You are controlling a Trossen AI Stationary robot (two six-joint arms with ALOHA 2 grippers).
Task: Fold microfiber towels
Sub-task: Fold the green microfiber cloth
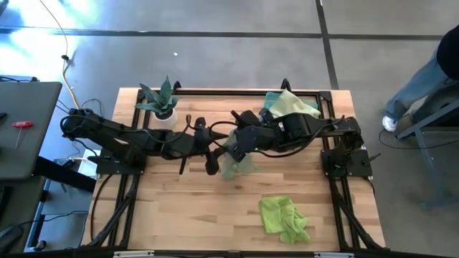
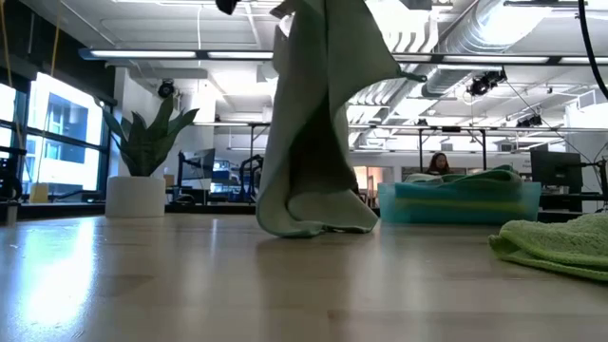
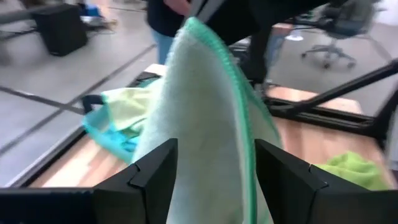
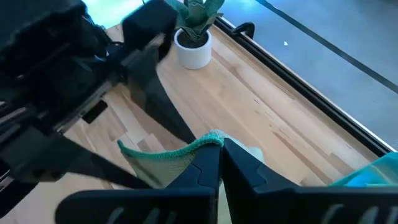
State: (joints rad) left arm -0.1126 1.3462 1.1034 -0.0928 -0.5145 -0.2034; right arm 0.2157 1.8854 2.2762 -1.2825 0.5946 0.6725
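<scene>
A pale sage green microfiber towel with a green hem hangs over the middle of the table, its lower end resting on the wood. My right gripper is shut on its top. My left gripper is open beside it at mid-table, one finger on each side of the hanging cloth. A lime green towel lies crumpled near the front edge. My right gripper pinches the towel's hemmed upper edge between its two shut fingers, coming slanting down from the table's right. The towel hangs slack below the fingers in loose folds, with its lower end on the table. Whether my left gripper's fingers touch the cloth, I cannot tell.
A teal bin holding more towels stands at the back right. A spiky green plant in a white pot stands at the back left. Bare wood lies at the front left. A person's leg shows beyond the table's right side.
</scene>
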